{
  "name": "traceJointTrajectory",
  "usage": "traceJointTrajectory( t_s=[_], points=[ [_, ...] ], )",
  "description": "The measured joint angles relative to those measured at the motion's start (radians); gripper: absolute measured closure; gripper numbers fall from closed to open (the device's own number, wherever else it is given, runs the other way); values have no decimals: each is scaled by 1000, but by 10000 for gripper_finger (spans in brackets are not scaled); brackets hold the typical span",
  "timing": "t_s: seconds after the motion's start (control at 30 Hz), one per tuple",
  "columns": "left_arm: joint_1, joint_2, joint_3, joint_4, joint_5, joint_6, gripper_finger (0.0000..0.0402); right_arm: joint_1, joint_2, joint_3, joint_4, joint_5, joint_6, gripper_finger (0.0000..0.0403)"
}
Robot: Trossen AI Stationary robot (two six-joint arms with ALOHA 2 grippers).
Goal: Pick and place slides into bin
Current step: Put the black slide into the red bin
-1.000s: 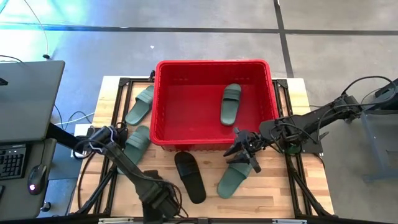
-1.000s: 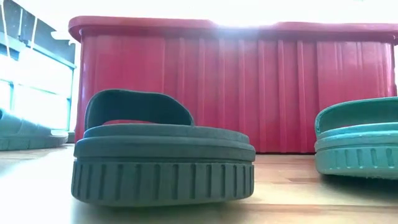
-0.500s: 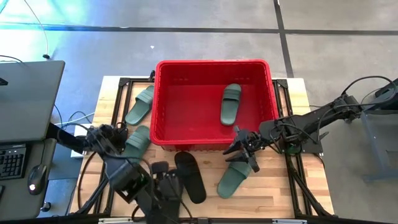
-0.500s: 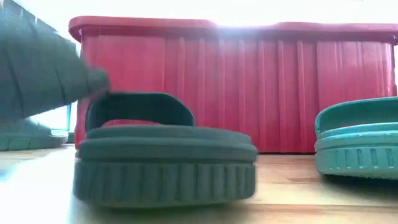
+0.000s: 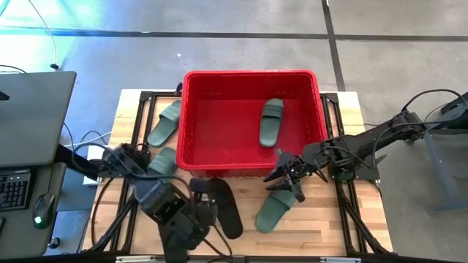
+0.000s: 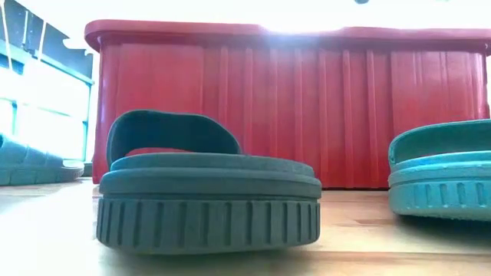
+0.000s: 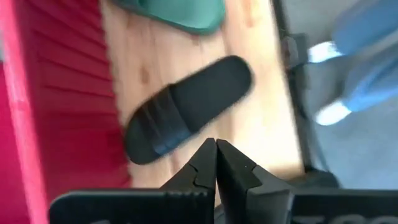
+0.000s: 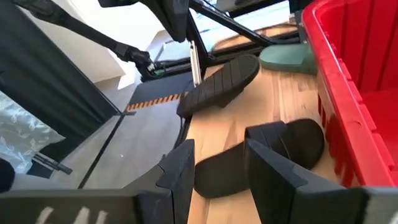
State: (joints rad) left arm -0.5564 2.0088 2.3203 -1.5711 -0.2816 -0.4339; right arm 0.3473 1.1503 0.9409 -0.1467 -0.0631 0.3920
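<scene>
The red bin (image 5: 191,124) stands at the table's middle with one green slide (image 5: 271,121) inside. Two green slides (image 5: 164,122) (image 5: 162,162) lie left of the bin, and another green slide (image 5: 276,210) lies in front of it. A black slide (image 5: 224,210) lies flat in front of the bin. My left gripper (image 5: 202,191) is shut, its fingertips (image 7: 216,149) high above the table, clear of this slide. My right gripper (image 5: 287,177) is open over the front green slide, which lies by the bin's front wall. My left gripper's shut fingertips (image 7: 211,152) stand high above the table, clear of the black slide (image 7: 186,106). They do not touch it. My right gripper's open fingers (image 8: 270,171) stand over the front green slide's strap (image 8: 273,134); I cannot tell whether they touch it.
The bin's front wall (image 6: 291,107) rises right behind the black slide (image 6: 207,199). A desk with a keyboard (image 5: 14,186) stands left of the table. Bare wood (image 5: 322,219) shows near the front right corner.
My left arm has swung from the table's near edge up toward the bin, raising its gripper well above the black slide's height. In the low view this slide has shifted a little to the right. My right gripper has kept still.
</scene>
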Motion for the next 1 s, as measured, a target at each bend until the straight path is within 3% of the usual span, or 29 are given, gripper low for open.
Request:
traceJointTrajectory(
  t_s=[0.1,0.27,0.53,0.73,1.0],
  points=[
    [1,32,0,-1,6,30,400,0,0,0,-3,0,0,275],
    [7,91,0,0,172,21,383,0,0,0,-13,0,0,275],
    [0,202,0,0,206,-89,277,0,0,0,-48,0,-8,275],
    [-6,222,0,0,237,-293,219,0,0,0,-102,0,-8,275],
    [-144,173,1,0,141,-687,213,0,0,0,-156,0,-11,275]
  ],
)
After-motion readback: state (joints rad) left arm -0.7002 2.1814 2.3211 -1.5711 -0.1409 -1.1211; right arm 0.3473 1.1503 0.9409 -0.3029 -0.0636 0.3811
